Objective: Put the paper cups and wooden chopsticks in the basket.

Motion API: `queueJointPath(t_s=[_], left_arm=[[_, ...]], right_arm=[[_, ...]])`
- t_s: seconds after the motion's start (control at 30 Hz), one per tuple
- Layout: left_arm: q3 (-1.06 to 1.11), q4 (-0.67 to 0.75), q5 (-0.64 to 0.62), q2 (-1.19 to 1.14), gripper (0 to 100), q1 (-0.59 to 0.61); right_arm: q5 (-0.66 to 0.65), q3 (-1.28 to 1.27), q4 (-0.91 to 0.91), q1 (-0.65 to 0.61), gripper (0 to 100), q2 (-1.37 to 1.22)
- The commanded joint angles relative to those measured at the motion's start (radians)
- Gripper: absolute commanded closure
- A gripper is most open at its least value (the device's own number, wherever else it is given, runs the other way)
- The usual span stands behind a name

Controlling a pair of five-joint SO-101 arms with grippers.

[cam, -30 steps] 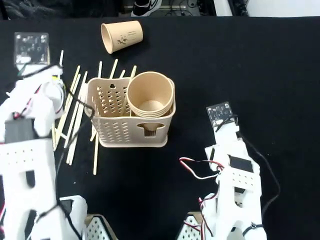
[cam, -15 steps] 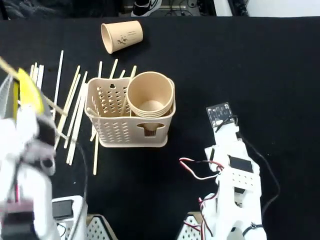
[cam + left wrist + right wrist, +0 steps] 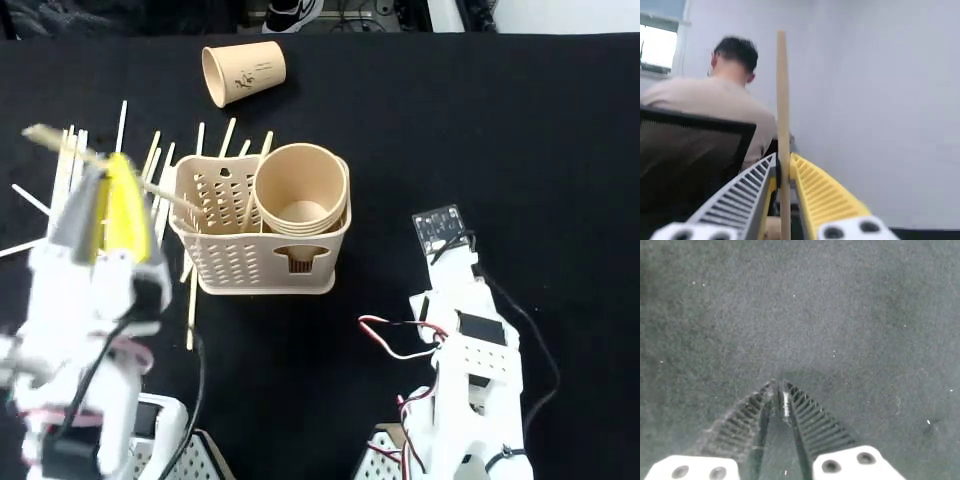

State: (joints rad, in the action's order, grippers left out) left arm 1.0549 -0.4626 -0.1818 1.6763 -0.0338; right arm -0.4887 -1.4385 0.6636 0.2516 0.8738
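My left gripper (image 3: 103, 172), grey and yellow, hangs above the table left of the basket (image 3: 262, 262) and is shut on a wooden chopstick (image 3: 170, 195). The stick slants, its right end over the basket's left compartment. In the left wrist view the chopstick (image 3: 782, 100) stands upright between the shut fingers of that gripper (image 3: 782, 167). Stacked paper cups (image 3: 300, 190) fill the basket's right compartment. Another paper cup (image 3: 243, 72) lies on its side at the back. Several loose chopsticks (image 3: 192, 300) lie left of the basket. My right gripper (image 3: 778, 390) is shut and empty above bare black cloth.
The right arm (image 3: 465, 335) stands at the front right, well apart from the basket. Black cloth (image 3: 500, 130) covers the whole table, with open room on the right half. Some loose chopsticks (image 3: 228, 135) poke out from behind the basket.
The left arm rose from the chopstick pile with one chopstick and swung right toward the basket. The right arm stayed still.
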Motion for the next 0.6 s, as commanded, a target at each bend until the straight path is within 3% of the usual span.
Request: queueJointPath(t_s=[0.0, 0.17, 0.37, 0.57], left_arm=[[0.050, -0.008, 0.014, -0.086, 96, -0.036], [0.028, -0.081, 0.068, -0.147, 80, -0.056], [-0.188, -0.241, 0.071, -0.250, 80, -0.039], [-0.559, -0.509, 0.068, -0.476, 80, 0.278]], right_arm=[[-0.009, 0.002, -0.017, -0.011, 98.6, 0.016], [-0.009, 0.002, -0.017, -0.011, 98.6, 0.016], [-0.009, 0.002, -0.017, -0.011, 98.6, 0.016], [-0.009, 0.002, -0.017, -0.011, 98.6, 0.016]])
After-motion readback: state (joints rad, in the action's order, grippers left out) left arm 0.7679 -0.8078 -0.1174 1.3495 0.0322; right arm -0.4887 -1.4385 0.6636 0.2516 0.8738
